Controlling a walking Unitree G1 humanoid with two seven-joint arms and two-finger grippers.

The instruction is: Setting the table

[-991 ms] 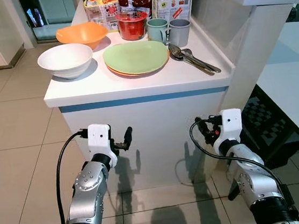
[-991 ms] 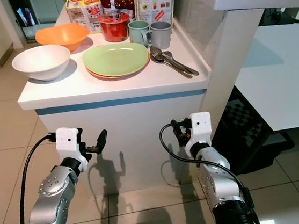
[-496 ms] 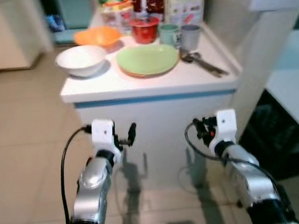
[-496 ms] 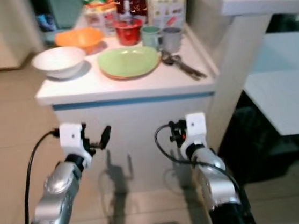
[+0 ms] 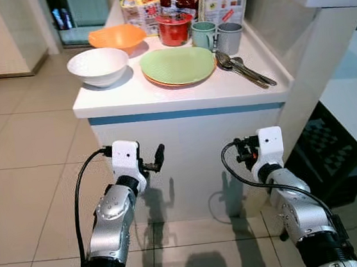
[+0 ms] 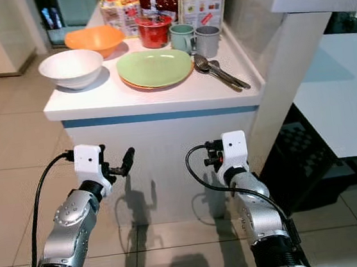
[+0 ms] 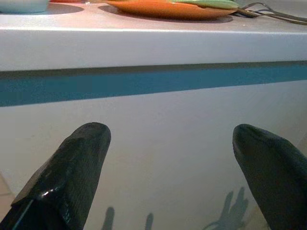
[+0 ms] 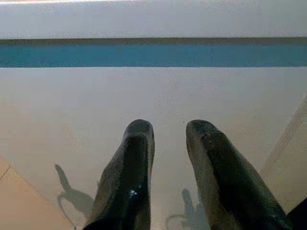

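Since every dish sits untouched on the counter (image 5: 180, 94), with the white bowl (image 5: 98, 66) and orange bowl (image 5: 116, 36) at its far-left end, the green plate (image 5: 178, 65) mid-counter and the spoons (image 5: 244, 71) beside it, you've barely begun. Your left gripper (image 7: 168, 177) hangs wide open and empty below the counter edge; your right gripper (image 8: 168, 158) nearly closed, also empty. Compared with a second ago, the counter sits slightly farther away.
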